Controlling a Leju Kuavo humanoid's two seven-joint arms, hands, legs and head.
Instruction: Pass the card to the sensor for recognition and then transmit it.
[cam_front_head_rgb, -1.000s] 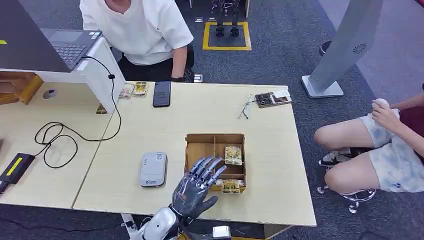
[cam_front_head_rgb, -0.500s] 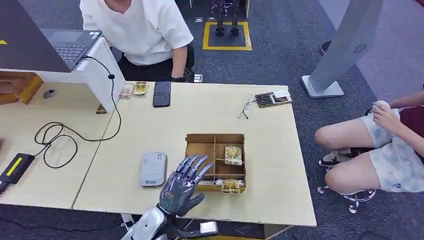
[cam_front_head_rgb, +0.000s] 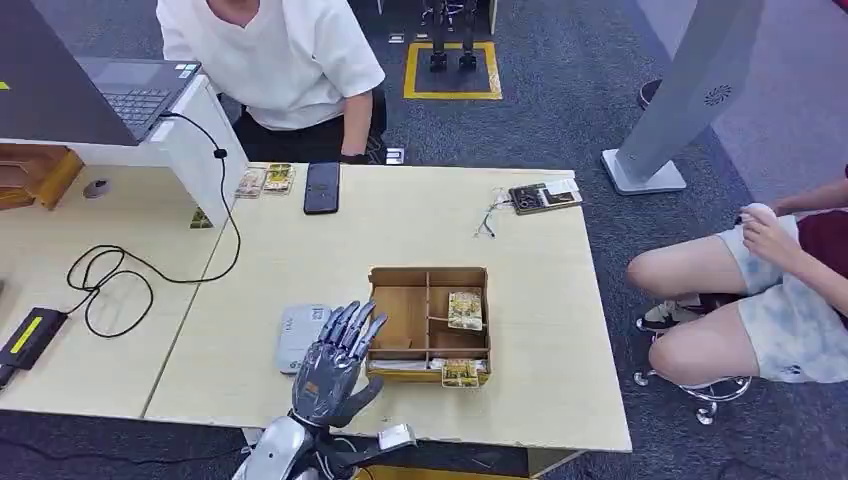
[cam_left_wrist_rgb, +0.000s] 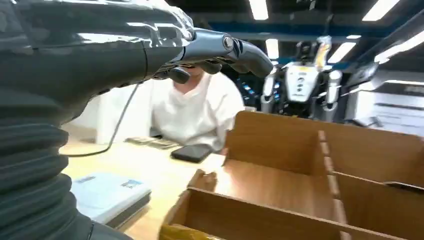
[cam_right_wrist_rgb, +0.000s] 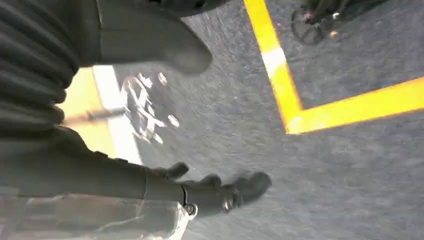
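Note:
A brown divided cardboard box (cam_front_head_rgb: 400, 310) sits near the table's front edge, with one card (cam_front_head_rgb: 466, 310) in its right compartment and another card (cam_front_head_rgb: 461, 373) in the front strip. The grey card sensor (cam_front_head_rgb: 298, 335) lies flat just left of the box. My left hand (cam_front_head_rgb: 330, 365) hovers over the gap between sensor and box, fingers spread and holding nothing. In the left wrist view its fingers (cam_left_wrist_rgb: 220, 47) stretch out above the box (cam_left_wrist_rgb: 300, 175), and the sensor (cam_left_wrist_rgb: 107, 195) lies beside it. My right hand (cam_right_wrist_rgb: 210, 192) hangs over the floor with nothing in it.
A person in a white shirt (cam_front_head_rgb: 270, 55) sits at the far side, with a black phone (cam_front_head_rgb: 322, 187) and more cards (cam_front_head_rgb: 265, 180) in front of them. A laptop (cam_front_head_rgb: 120, 90) on a stand and cables (cam_front_head_rgb: 120, 280) lie left. Another person (cam_front_head_rgb: 760, 290) sits right of the table.
My left hand has moved left and back, from over the box's front left corner to the gap beside the sensor. Its fingers stay spread.

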